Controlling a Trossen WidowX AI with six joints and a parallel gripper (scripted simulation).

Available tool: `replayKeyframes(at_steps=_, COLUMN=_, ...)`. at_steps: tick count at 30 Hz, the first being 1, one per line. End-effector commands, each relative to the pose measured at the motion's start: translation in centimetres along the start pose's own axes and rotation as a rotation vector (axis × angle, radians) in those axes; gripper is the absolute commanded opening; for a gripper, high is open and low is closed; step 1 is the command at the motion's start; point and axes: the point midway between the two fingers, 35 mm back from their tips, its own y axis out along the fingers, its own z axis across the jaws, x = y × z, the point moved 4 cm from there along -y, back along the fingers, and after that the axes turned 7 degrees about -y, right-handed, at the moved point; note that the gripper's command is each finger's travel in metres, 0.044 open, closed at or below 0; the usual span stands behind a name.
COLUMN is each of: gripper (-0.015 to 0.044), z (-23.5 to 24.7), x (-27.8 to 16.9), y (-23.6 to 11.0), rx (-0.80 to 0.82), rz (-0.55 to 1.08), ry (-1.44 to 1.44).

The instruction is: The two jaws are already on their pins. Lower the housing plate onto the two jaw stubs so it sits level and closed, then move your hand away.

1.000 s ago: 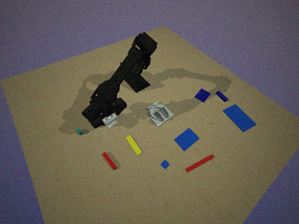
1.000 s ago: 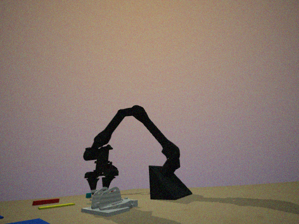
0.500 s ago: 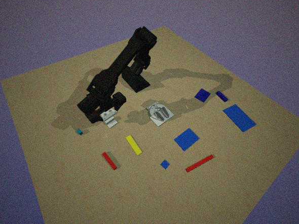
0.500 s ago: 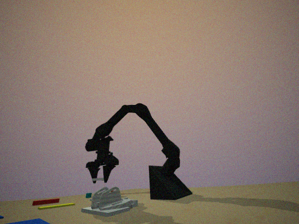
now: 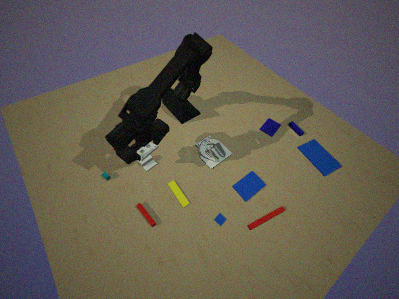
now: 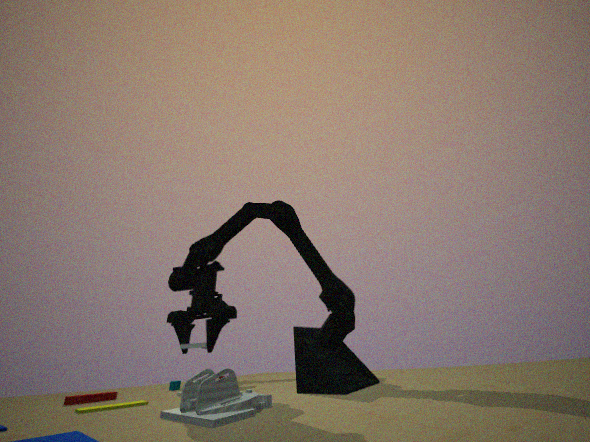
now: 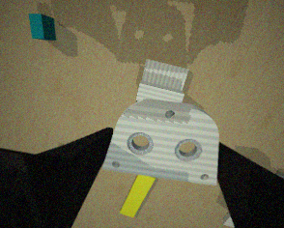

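My gripper is shut on the pale grey housing plate, holding it by two opposite edges in the air. The plate looks roughly level, with two large round holes and a rounded edge. The grey base lies on the table, to the right of the gripper in the top view. Two upright grey jaws stand on it, side by side. The plate is apart from them and higher. The stubs cannot be made out clearly.
A small grey stand is below the plate. Nearby lie a teal block, a yellow bar and a red bar. Beyond the base are blue tiles, dark blue pieces and another red bar.
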Motion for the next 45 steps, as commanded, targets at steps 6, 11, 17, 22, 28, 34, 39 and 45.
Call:
replayKeyframes(at_steps=6, gripper=0.0351, z=-1.4, x=-1.9, y=-0.6, rx=0.004, rz=0.003, ry=-0.242)
replayKeyframes(at_steps=11, gripper=0.0351, z=-2.1, x=-2.9, y=-0.8, rx=0.006, rz=0.001, ry=-0.379)
replayKeyframes(at_steps=17, gripper=0.0351, z=-3.1, x=-4.0, y=-1.0, rx=0.009, rz=0.000, ry=-0.544)
replayKeyframes(at_steps=22, gripper=0.0351, z=-3.9, x=-5.0, y=-1.2, rx=0.011, rz=-0.002, ry=-0.681)
replayKeyframes(at_steps=28, gripper=0.0351, z=-4.9, x=-6.1, y=-1.3, rx=0.012, rz=-0.003, ry=-0.845)
replayKeyframes(at_steps=34, gripper=0.0351, z=-6.0, x=-7.1, y=-1.4, rx=0.013, rz=-0.005, ry=-1.011)
replayKeyframes(at_steps=39, gripper=0.0351, z=-6.9, x=-7.9, y=-1.5, rx=0.014, rz=-0.005, ry=-1.148)
replayKeyframes(at_steps=45, gripper=0.0351, z=-8.0, x=-8.9, y=-1.5, rx=0.014, rz=-0.006, ry=-1.314)
